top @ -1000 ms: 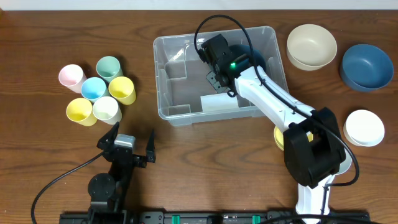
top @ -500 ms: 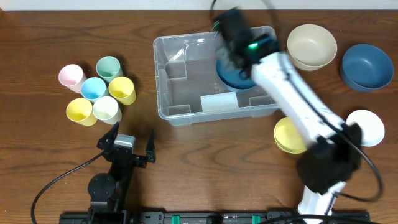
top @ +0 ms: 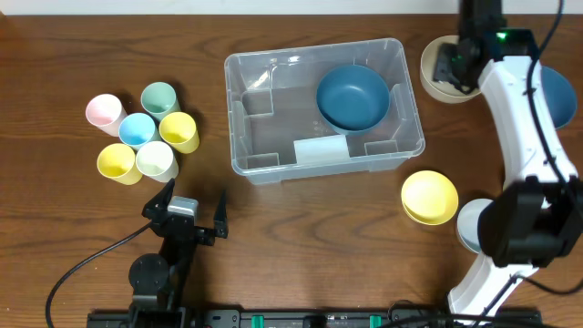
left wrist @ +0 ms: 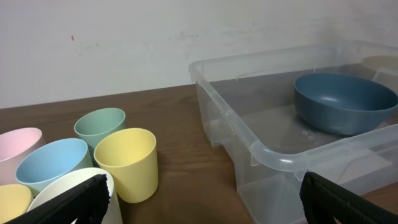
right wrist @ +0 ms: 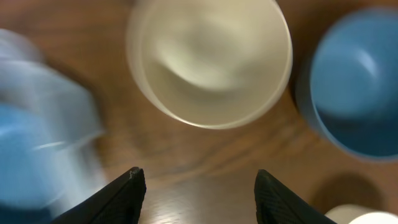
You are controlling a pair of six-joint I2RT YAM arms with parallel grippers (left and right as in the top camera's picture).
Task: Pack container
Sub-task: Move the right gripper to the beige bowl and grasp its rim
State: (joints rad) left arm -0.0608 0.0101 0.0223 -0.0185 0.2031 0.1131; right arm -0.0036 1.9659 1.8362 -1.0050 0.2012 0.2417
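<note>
The clear container (top: 282,118) sits mid-table with a white label (top: 321,150) and one dark blue bowl (top: 352,96) resting in its right half. My right gripper (top: 453,66) hovers past the container's right end, over the near edge of a beige bowl (top: 435,84). In the right wrist view that gripper (right wrist: 199,186) is open and empty, the beige bowl (right wrist: 208,59) lies ahead of its fingertips, and the container (right wrist: 37,124) is a blur at left. My left gripper (top: 187,211) rests open near the table's front, left of the container (left wrist: 273,155).
Several pastel cups (top: 141,132) cluster at left; a yellow cup (left wrist: 127,162) is nearest the bin. A second blue bowl (top: 557,96) lies at far right, a yellow bowl (top: 429,197) in front of the container, and a white bowl (top: 466,228) partly under the right arm.
The right gripper let go of the dark blue bowl inside the container, opened wider, and swung right to above the beige bowl. The left arm stayed still.
</note>
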